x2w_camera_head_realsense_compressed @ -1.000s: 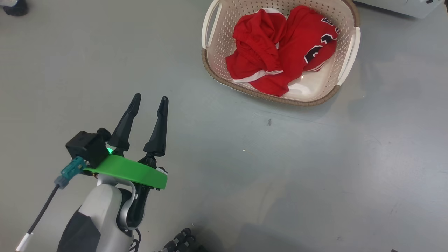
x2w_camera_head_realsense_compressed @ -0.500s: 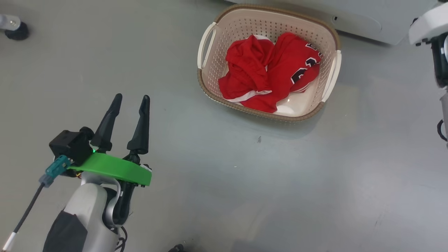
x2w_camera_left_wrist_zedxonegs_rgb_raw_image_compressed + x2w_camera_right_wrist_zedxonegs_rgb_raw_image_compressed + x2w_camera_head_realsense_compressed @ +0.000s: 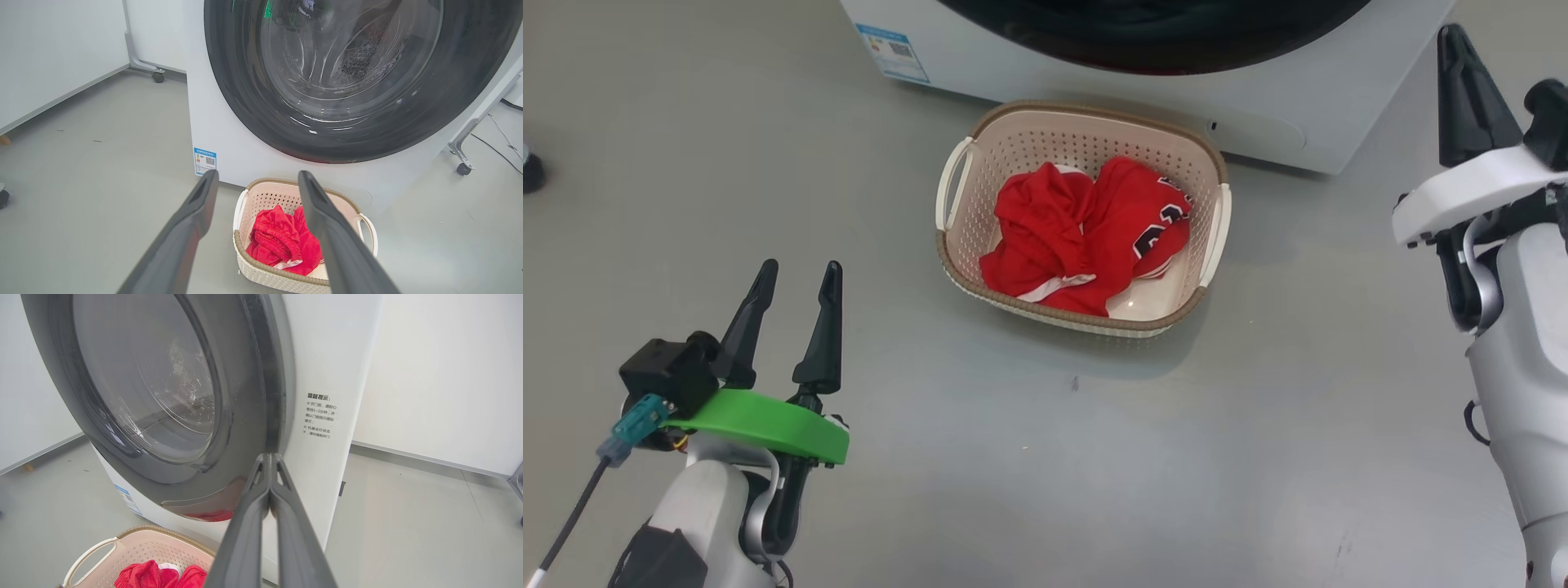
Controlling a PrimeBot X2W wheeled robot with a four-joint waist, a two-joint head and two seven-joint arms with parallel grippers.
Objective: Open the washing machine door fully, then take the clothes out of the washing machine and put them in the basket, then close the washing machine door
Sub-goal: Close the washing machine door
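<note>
The camera has tilted up: the washing machine door [image 3: 163, 396], ahead of the closed, empty right gripper [image 3: 267, 457], seems shut. The left gripper [image 3: 799, 269] is spread and empty, and the task is probably still under way.

The smooth grey floor [image 3: 1045, 474] shows soft glare and one small dark speck [image 3: 1075, 382]. White wall panels [image 3: 53, 49] stand on one side. On the other is a pale wall [image 3: 441, 367] with a grey skirting strip [image 3: 408, 455]. A metal frame leg ends in a black castor [image 3: 157, 76], and a black cable [image 3: 496, 150] lies on the floor.
</note>
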